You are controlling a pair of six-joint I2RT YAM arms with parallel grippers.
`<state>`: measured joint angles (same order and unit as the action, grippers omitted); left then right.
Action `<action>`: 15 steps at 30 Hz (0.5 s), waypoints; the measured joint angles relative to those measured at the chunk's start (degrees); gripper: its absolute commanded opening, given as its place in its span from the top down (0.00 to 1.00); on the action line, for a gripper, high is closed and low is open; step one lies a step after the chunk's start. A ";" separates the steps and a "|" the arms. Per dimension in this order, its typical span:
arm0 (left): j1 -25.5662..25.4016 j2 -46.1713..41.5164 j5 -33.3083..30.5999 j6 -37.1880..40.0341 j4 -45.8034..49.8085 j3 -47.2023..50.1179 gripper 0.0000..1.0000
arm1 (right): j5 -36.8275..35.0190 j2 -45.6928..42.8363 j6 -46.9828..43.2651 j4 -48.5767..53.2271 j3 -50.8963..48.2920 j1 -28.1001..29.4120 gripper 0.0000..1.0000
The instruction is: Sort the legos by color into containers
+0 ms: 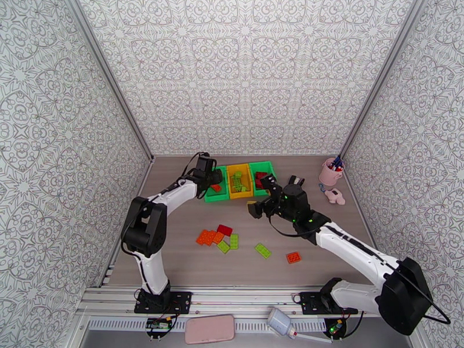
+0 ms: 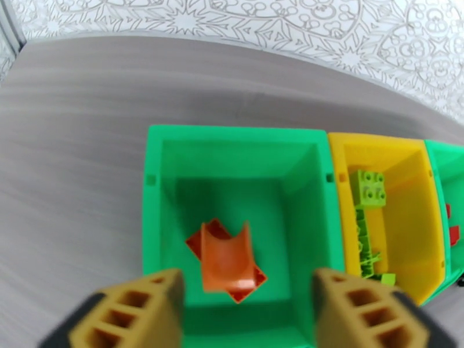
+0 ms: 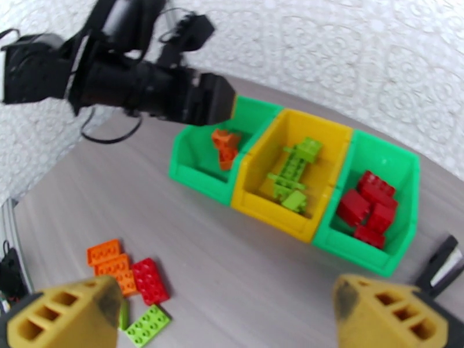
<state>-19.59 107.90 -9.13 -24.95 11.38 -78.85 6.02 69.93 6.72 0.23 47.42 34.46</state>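
- Left gripper (image 2: 249,303) hovers over the left green bin (image 2: 152,192). Jaws wide apart, nothing between them.
- Inside that bin: orange bricks (image 2: 227,263), one lying tilted on top of another.
- Yellow bin (image 3: 272,211), middle of the joined row, holds lime bricks (image 3: 293,169).
- Right green bin (image 3: 362,257) holds red bricks (image 3: 368,207).
- Right gripper (image 3: 226,314) is just in front of the bins, above the table (image 1: 174,256). Jaws spread, empty.
- Loose on the table, nearer the arm bases:
  - mixed cluster (image 1: 217,236) of orange, red and lime pieces, touching or just beside each other
  - single lime brick (image 1: 263,250) apart to its right
  - single orange brick (image 1: 293,257) further right again
- Pink cup (image 1: 330,172) with pens stands at the far right of the table.
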 measured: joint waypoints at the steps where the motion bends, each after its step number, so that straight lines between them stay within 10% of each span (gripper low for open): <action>1: -0.24 -0.92 -0.02 0.37 -0.15 0.44 0.18 | -1.77 -0.61 0.33 1.29 -0.11 0.00 0.00; 15: -14.27 -31.87 4.52 16.63 -5.70 26.01 0.00 | -15.50 -9.70 15.54 29.18 -1.27 0.00 0.00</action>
<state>-33.87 76.03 -4.60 -8.32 5.67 -52.84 -9.47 60.23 22.26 29.41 46.15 34.46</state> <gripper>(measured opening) 0.995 0.997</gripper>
